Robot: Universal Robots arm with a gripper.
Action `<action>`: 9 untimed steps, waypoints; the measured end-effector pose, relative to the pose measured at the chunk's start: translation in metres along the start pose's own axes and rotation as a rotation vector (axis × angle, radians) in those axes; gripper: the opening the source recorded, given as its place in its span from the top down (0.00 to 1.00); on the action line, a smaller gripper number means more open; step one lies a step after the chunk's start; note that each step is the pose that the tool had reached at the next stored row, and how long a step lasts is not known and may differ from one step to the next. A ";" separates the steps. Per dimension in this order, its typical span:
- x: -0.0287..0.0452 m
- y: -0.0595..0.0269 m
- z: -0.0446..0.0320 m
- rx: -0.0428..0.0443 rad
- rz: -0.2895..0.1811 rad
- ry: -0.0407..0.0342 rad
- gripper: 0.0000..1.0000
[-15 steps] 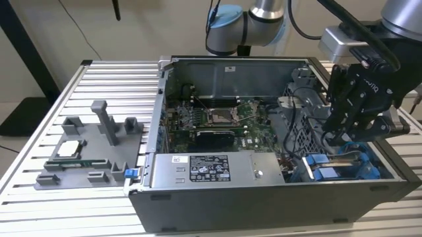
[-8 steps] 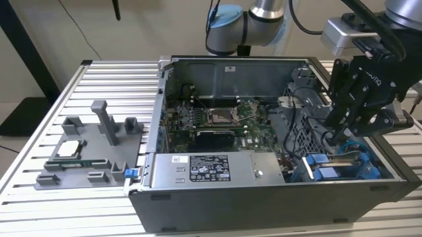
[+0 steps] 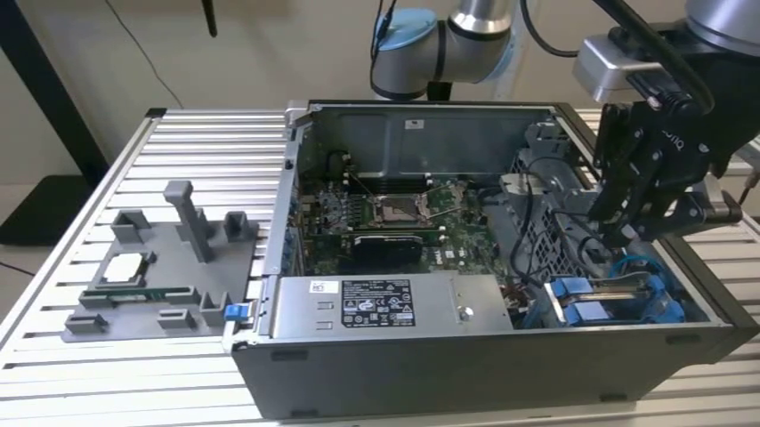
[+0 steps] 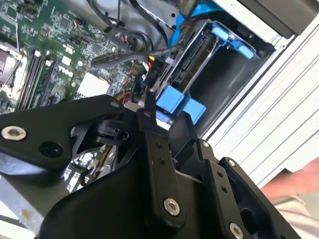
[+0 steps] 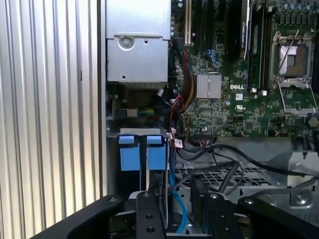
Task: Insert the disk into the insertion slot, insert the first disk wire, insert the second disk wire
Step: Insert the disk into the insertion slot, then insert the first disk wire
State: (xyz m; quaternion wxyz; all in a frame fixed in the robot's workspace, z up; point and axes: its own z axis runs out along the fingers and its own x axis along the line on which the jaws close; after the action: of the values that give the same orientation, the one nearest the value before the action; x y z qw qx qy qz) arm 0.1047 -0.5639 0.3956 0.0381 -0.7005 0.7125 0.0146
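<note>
1. Gripper (image 3: 620,233): black angular metal linkages. It hangs just above the insertion slot (image 4: 232,42). The claw is released.
2. Disk (image 4: 195,54): flat grey slab in a blue plastic carrier, seated in the slot at a corner of the open computer case (image 3: 475,374).

Arm (image 3: 457,44) enters the exterior view at 1 o'clock — wrist bent, end effector (image 3: 620,233) pointing straight down near 3 o'clock. Fingers (image 5: 149,219) stand apart — clear gap between tips.
</note>
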 end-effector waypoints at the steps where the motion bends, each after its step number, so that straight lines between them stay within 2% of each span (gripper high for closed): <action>1: -0.0007 0.0000 0.0000 0.0071 -0.001 -0.0021 0.00; 5: -0.0040 -0.0005 0.0012 0.0310 -0.004 -0.0073 0.00; 9: -0.0092 -0.0019 0.0045 0.0377 -0.005 -0.0089 0.00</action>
State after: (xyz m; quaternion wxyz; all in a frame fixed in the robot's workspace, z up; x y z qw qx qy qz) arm 0.1068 -0.5545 0.3919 0.0545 -0.7014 0.7107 0.0042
